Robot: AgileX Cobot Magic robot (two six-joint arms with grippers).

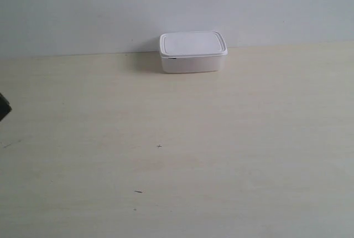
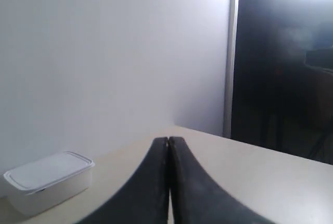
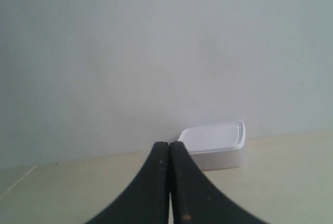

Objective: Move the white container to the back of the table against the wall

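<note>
The white container [image 1: 193, 52] stands lidded at the far edge of the table [image 1: 177, 155], its back against the wall [image 1: 177, 5]. In the left wrist view the white container [image 2: 48, 181] sits well off to one side of my left gripper [image 2: 168, 140], which is shut and empty. In the right wrist view the white container [image 3: 217, 146] lies beyond and beside my right gripper [image 3: 169, 145], also shut on nothing and apart from it. Neither gripper touches the box. A dark bit of an arm [image 1: 3, 106] shows at the exterior view's left edge.
A few tiny dark specks [image 1: 159, 146] mark the table's middle. In the left wrist view a dark opening [image 2: 283, 62] lies past the wall's end, where the table's edge runs.
</note>
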